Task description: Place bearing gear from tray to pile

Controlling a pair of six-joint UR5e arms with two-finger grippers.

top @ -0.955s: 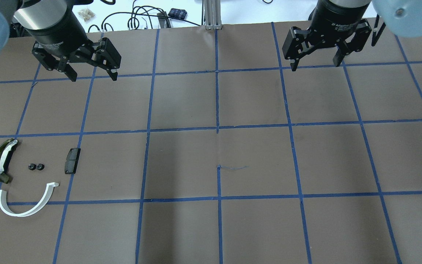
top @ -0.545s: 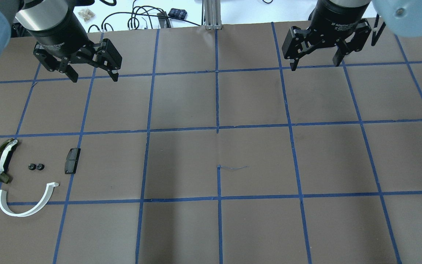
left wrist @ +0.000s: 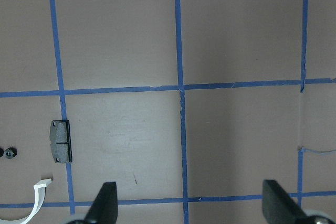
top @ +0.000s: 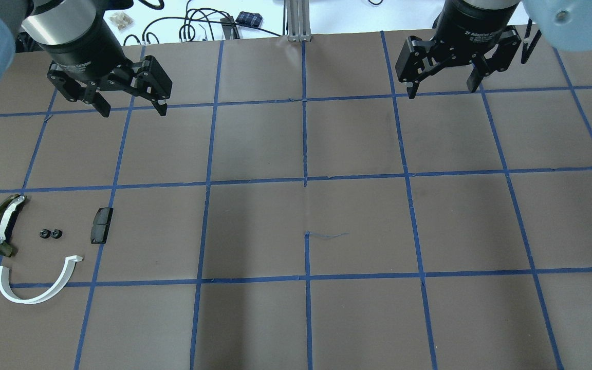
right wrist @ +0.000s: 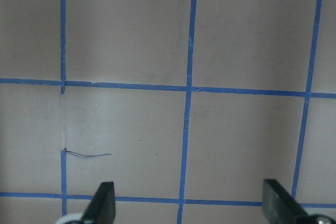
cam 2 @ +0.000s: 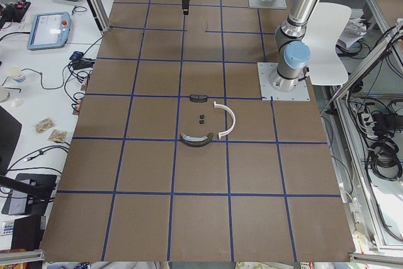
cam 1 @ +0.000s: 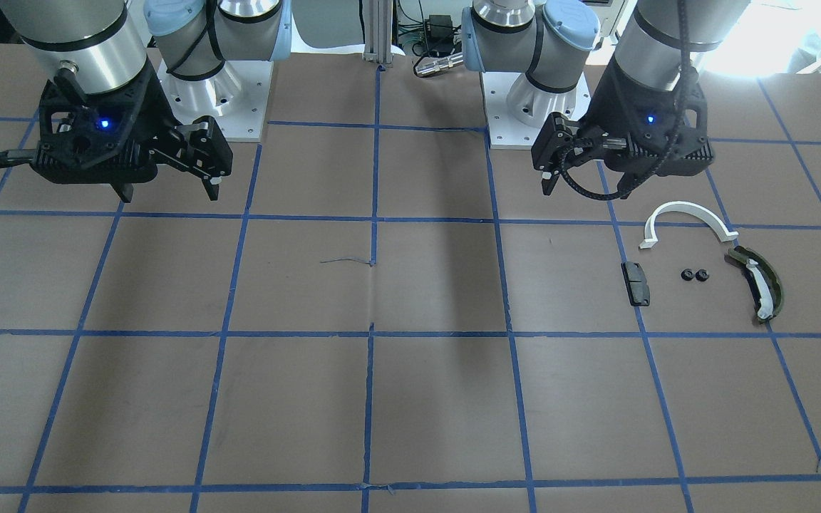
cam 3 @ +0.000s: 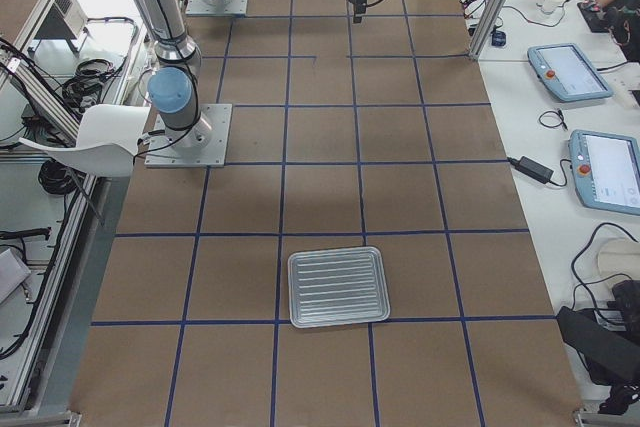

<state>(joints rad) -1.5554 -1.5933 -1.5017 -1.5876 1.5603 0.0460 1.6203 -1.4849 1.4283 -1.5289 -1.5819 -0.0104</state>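
Handling of small black gears (top: 44, 234) just beside black block (top: 102, 225): likely light, stiff, roll-prone, so pinch across rim; left gripper (top: 133, 109), right gripper (top: 442, 91) both splayed, empty.

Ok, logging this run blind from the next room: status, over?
Open and empty: left end effector, right end effector, both raised. The tray looks bare; two small black parts lie in the pile. Nothing in the way.
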